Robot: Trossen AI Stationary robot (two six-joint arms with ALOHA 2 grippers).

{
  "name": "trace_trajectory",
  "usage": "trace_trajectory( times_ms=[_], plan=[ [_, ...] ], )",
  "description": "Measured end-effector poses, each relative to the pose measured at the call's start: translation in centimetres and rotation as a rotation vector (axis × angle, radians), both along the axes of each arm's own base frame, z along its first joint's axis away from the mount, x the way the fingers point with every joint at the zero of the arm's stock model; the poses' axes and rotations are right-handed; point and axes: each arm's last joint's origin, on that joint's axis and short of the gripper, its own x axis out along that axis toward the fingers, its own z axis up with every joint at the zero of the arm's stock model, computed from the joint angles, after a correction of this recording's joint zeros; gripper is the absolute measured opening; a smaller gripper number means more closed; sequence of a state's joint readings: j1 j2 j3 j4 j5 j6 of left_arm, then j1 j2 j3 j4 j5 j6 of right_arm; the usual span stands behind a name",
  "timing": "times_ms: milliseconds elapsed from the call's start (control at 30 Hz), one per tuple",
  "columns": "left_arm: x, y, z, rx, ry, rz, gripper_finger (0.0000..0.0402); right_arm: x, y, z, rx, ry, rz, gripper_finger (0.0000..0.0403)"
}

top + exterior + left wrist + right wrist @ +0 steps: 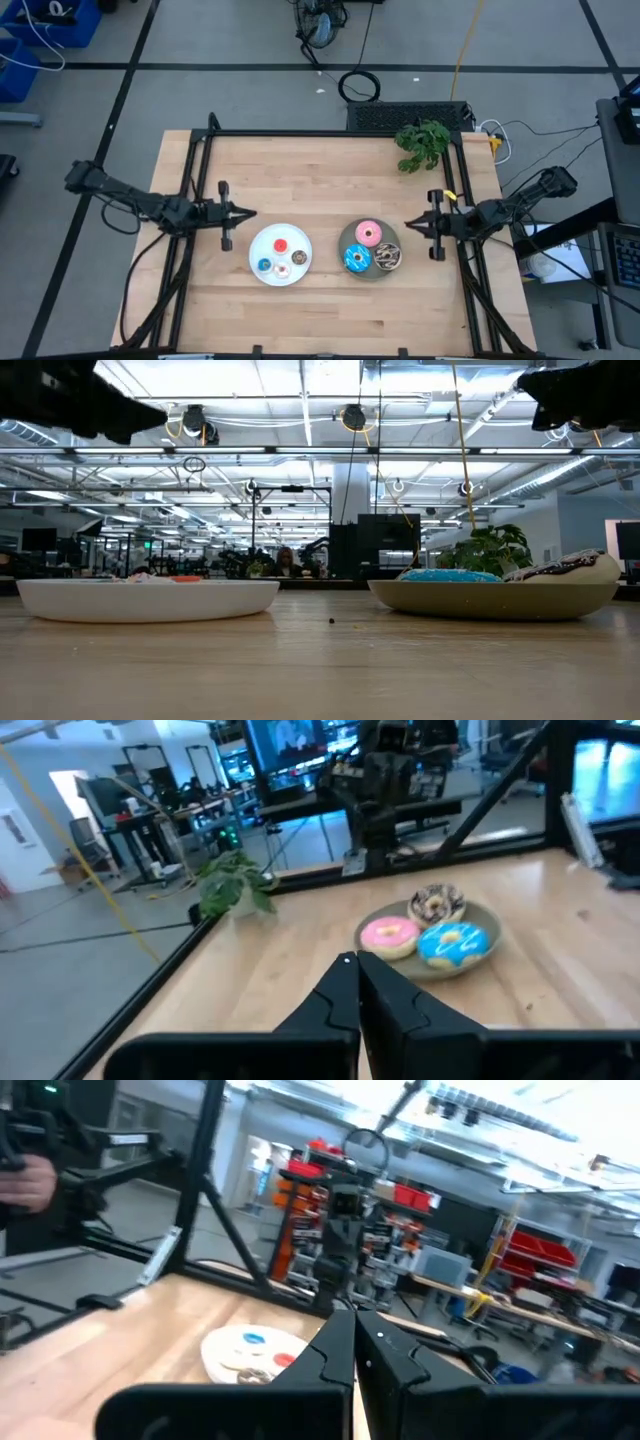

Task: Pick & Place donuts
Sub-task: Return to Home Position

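Note:
Three larger donuts lie on the grey plate (345, 247) right of the table's middle: pink (368, 234), blue-sprinkled (357, 259) and dark brown-sprinkled (387, 258). Several tiny donuts, among them a red-orange one (281, 245) and a blue one (264, 265), lie on the white plate (262, 241) to its left. My left gripper (252, 212) hovers shut just left of the white plate. My right gripper (408, 225) hovers shut just right of the grey plate. Both hold nothing.
A small green plant (422, 143) stands near the table's far right corner. A black frame (330, 133) runs along the table's far edge and sides. Bare wood lies in front of both plates and toward the far left.

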State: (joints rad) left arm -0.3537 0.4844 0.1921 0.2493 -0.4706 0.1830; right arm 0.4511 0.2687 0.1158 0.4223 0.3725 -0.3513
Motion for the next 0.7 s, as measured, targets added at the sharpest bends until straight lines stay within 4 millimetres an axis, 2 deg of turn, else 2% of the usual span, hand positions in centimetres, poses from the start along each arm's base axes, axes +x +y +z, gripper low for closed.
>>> trace_trajectory(
  times_ms=[133,267,500,600,700],
  plan=[
    [-1.0,0.4,-0.8,0.036,0.031,0.010,0.0003,0.0,-0.2,-0.1,0.008,0.017,-0.070,0.0000],
    [-2.1,0.9,-1.7,0.069,0.050,0.036,0.0004,0.0,-0.2,-0.1,0.004,0.018,-0.068,0.0000],
    [-3.2,1.2,-3.7,0.078,-0.011,0.006,0.0002,0.0,-0.2,-0.8,-0.005,0.009,-0.069,0.0000],
    [-3.3,1.2,-3.7,0.086,-0.017,-0.013,0.0003,-0.2,-0.3,-0.1,0.026,-0.061,-0.067,0.0000],
    [-3.4,1.3,-3.8,0.107,-0.008,-0.012,0.0002,-0.5,-0.4,-0.3,0.020,-0.044,-0.063,0.0000]
  ],
)
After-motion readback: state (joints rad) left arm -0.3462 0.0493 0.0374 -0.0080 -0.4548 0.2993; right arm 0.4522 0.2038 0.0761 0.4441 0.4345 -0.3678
